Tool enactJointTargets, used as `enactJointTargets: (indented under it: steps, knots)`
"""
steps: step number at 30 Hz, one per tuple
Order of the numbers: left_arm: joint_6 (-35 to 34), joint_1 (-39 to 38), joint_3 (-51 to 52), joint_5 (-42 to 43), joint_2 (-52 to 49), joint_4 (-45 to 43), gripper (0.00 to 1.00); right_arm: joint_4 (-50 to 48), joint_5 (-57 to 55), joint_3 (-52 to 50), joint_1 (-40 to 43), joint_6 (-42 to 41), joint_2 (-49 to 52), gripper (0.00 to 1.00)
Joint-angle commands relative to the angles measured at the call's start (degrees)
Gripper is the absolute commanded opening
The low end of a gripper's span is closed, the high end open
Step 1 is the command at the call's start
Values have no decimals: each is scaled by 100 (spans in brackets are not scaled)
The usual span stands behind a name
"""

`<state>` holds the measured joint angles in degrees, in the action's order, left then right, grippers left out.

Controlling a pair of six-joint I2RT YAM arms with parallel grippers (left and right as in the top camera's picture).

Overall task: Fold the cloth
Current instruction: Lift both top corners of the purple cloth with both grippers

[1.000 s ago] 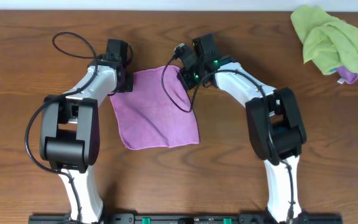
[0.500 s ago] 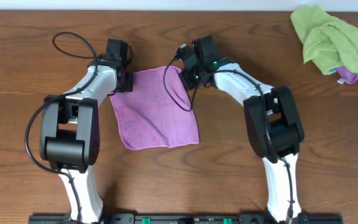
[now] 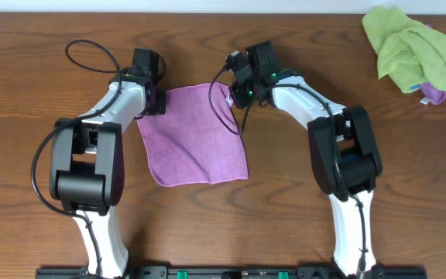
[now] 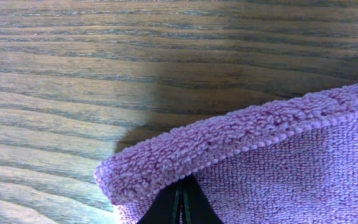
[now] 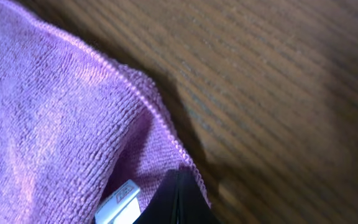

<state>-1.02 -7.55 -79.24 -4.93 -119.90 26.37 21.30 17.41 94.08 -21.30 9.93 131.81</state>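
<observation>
Overhead, the brown wood-grain tabletop (image 3: pixel 29 70) fills the view, with a thin pale strip along its far edge. The cloth (image 3: pixel 196 139) lies mostly flat at the centre, between the two arms. The left fingers (image 3: pixel 157 100) sit on its far left corner and the right fingers (image 3: pixel 236 96) on its far right corner. From here I cannot tell how far apart either pair stands. A crumpled lime-green cloth (image 3: pixel 407 46) lies well apart in the far right corner of the tabletop.

In the left wrist view, the left fingers (image 4: pixel 180 206) are clenched into a single dark point. They pinch the cloth (image 4: pixel 272 162) at its corner. The hemmed edge there is raised off the wood and casts a shadow on the tabletop (image 4: pixel 104 56).

In the right wrist view, the right fingers (image 5: pixel 178 200) are likewise pressed tight together, grasping the cloth (image 5: pixel 48 118) at its stitched corner. A small white label (image 5: pixel 120 202) shows just beside them. Blurred wood grain of the tabletop (image 5: pixel 278 93) lies beyond.
</observation>
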Motion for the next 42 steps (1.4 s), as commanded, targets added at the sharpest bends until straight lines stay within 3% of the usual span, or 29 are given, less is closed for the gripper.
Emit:
enactJointTargets:
  steps: [1, 8, 21, 30, 42]
  knots:
    - [63, -74, 295, 345, -507, 229, 6, 157, 247, 133, -57, 83, 153, 1]
    - [63, -74, 295, 343, -507, 229, 6, 332, -61, 133, -140, 127, 374, 1]
    - [66, -87, 286, 354, -507, 236, 6, 378, -1742, 140, 28, 155, 671, 1]
    - [107, -330, -166, 354, -507, 433, 6, 378, -1714, 151, 522, 190, 671, 1]
    - [177, -525, -737, 496, -507, 343, 6, 203, -1541, 444, 549, 260, 671, 1]
